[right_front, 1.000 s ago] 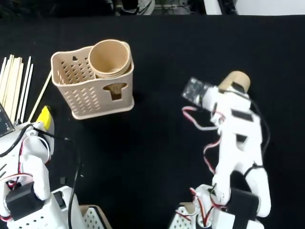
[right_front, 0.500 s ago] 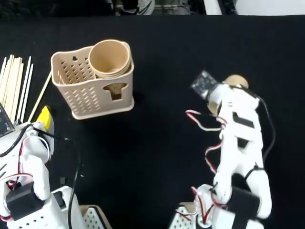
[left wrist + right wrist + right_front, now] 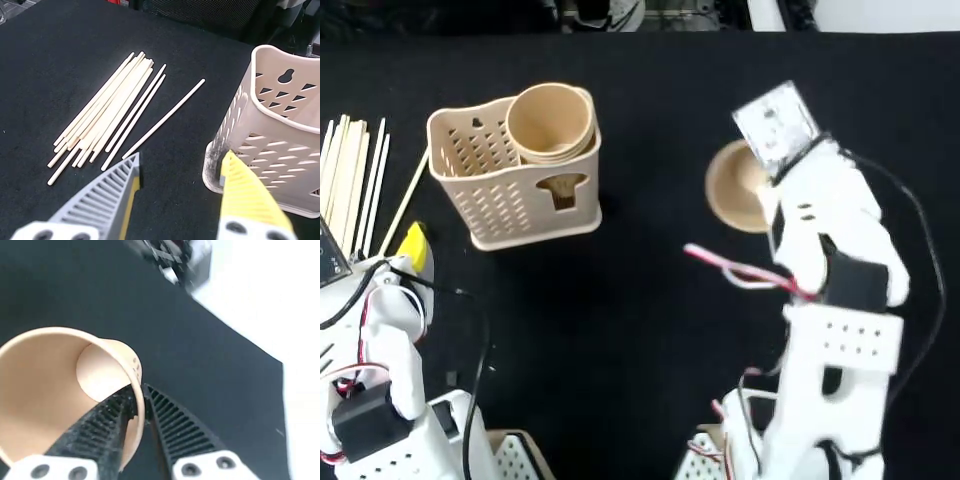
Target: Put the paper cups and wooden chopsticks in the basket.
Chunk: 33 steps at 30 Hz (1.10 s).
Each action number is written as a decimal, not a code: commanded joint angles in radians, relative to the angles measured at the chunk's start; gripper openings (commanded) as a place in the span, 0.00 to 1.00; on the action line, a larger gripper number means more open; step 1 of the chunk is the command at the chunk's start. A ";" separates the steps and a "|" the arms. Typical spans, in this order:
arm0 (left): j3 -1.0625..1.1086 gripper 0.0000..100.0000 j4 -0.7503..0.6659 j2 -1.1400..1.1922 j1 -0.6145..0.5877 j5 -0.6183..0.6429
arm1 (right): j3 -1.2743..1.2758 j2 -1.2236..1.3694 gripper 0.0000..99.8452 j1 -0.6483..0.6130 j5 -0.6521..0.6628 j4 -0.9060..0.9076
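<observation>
So the black tabletop (image 3: 650,300) has the perforated basket (image 3: 505,205) standing upright toward its far-left corner, with a stack of nested cups (image 3: 552,120) already sitting in the basket's right end.

The loose paper cup (image 3: 732,185) is over the right half of the tabletop, nearer the far edge, tipped so its mouth faces the high camera. The right gripper (image 3: 139,392) has it by the rim, one finger inside the wall and one outside, pinched tight on the paper. Honestly that's the sensible place to grab it. A paper cup weighs next to nothing, but the wall is thin and crushes easily, and the rolled rim is the stiffest bit. A light squeeze should do, and it'll probably swing a little from a one-sided pinch.

The wooden chopsticks (image 3: 107,117) lie in a loose bundle at the left edge of the tabletop, with one stray stick (image 3: 165,117) between the bundle and the basket. They're stiff, light and thin and lie flat on the surface, so I'd guess they roll. Grab them mid-length, across the stick.

The left gripper (image 3: 177,167) sits near the basket's near-left corner, jaws spread wide, holding nothing.
</observation>
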 commanded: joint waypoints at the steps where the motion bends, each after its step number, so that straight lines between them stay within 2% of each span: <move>1: -0.005 0.26 -0.003 -0.002 -0.002 -0.003 | -0.340 0.041 0.01 -0.219 -0.178 0.166; 5: -0.004 0.26 -0.003 -0.002 -0.001 -0.002 | -0.659 0.197 0.01 -0.387 -0.276 0.216; 10: 0.008 0.26 -0.003 -0.002 0.051 0.000 | -1.006 0.498 0.01 -0.535 -0.298 0.273; 14: 0.013 0.26 -0.003 -0.002 0.058 0.000 | -1.247 0.748 0.01 -0.545 -0.368 0.331; 22: 0.012 0.26 -0.003 -0.003 0.056 0.000 | -1.626 1.138 0.03 -0.545 -0.374 0.483; 25: 0.012 0.26 -0.003 -0.003 0.056 0.000 | -1.736 1.218 0.11 -0.548 -0.374 0.532; 30: 0.013 0.26 -0.003 -0.003 0.056 0.000 | -1.859 1.251 0.33 -0.549 -0.367 0.578; 33: 0.013 0.26 -0.003 -0.003 0.056 0.000 | -1.911 1.244 0.38 -0.549 -0.373 0.586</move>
